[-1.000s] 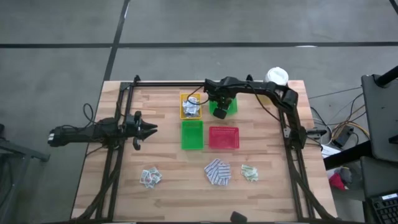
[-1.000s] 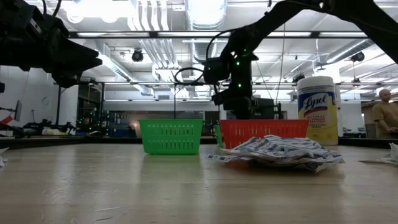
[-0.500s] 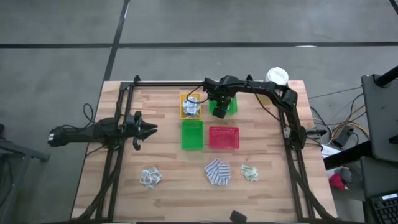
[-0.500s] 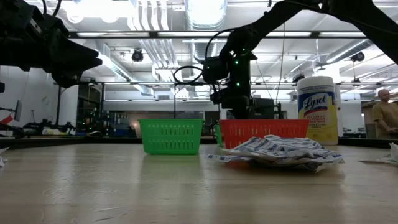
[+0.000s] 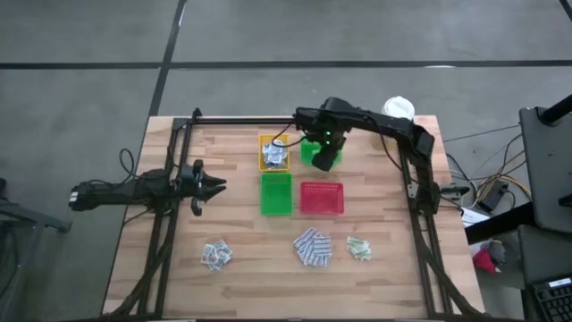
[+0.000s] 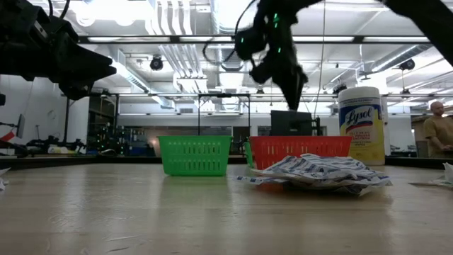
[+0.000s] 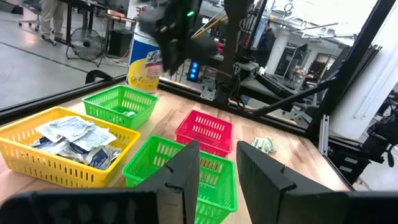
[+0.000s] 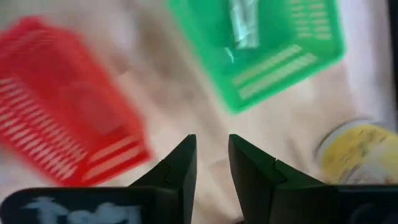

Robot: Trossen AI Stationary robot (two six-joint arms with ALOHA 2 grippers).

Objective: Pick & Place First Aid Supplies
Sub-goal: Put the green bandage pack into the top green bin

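My right gripper (image 5: 326,161) hangs open and pointing down, high above the far green tray (image 8: 280,59) and the red tray (image 8: 68,112), with nothing between its fingers (image 8: 211,168). A pale green strip (image 8: 242,25) lies flat on that green tray's floor. Grey-white sachets (image 7: 71,134) fill the yellow tray (image 5: 273,153). On the near half of the table lie loose piles: blue-and-white pads (image 5: 313,248), green strips (image 5: 359,249) and sachets (image 5: 215,255). My left gripper (image 5: 219,186) waits open and level at the left.
A second green tray (image 5: 276,193) stands on the near side of the yellow one, beside the red tray (image 5: 322,198). A yellow canister with a white lid (image 5: 398,109) stands at the far right corner. Black frame rails run along both sides. A person (image 6: 439,131) is in the room beyond.
My right gripper has risen from low over the far green tray to high above the trays and drifted a little toward the table's right edge, tipping slightly. The trays and piles have stayed where they were.
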